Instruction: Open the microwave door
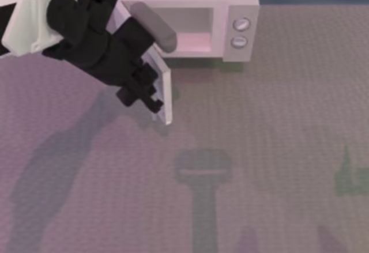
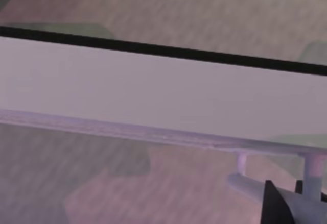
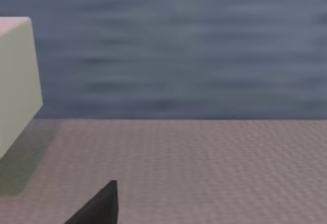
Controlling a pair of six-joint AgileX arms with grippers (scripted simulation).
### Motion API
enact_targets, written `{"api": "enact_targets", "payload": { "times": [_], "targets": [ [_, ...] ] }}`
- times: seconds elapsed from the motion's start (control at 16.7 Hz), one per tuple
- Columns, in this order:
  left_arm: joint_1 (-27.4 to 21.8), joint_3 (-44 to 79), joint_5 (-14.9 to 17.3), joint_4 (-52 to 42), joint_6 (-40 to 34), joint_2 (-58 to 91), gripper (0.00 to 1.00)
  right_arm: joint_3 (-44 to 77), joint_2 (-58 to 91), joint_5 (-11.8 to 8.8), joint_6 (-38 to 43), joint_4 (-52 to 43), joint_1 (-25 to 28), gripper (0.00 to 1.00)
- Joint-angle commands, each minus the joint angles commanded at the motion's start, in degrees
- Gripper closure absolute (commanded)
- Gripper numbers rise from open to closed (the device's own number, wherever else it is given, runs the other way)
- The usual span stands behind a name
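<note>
- The left end effector (image 1: 151,100) sits at the free edge of the microwave door (image 1: 166,94), its black fingers pinched on the door's slim handle.
- In the left wrist view a dark fingertip (image 2: 276,206) lies against the handle (image 2: 245,183), a pale bar standing off the door on two short posts.
- That same view shows the microwave door (image 2: 163,94) as a long pale slab with a dark line along one edge.
- The left arm (image 1: 75,22) reaches in from the far left of the top view, its black links crossing over the door's hinge side.
- The door is swung well open, standing out from the left side of the microwave (image 1: 196,17) and pointing toward the near side of the surface (image 1: 277,149).
- The microwave stands at the far edge of the surface, a little left of centre, its pale cavity (image 1: 190,31) exposed.
- Two round grey knobs (image 1: 240,32) sit one above the other on the panel to the right of the cavity.
- The right end effector is out of the top view; its wrist view shows only one dark fingertip (image 3: 99,206), so I cannot tell whether it is spread or closed.
- That view also catches a corner of the microwave (image 3: 15,81) on the surface.
</note>
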Motion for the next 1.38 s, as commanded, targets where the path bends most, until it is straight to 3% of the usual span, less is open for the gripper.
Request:
{"api": "enact_targets", "payload": {
  "times": [0.3,1.38],
  "targets": [
    [2.53,-0.42,2.55,-1.62,5.93,-0.67,1.0,0.0,0.0,0.0,0.0,0.0,0.0,0.0],
    [2.61,-0.46,2.62,-1.68,6.09,-0.68,1.0,0.0,0.0,0.0,0.0,0.0,0.0,0.0]
  ]
}}
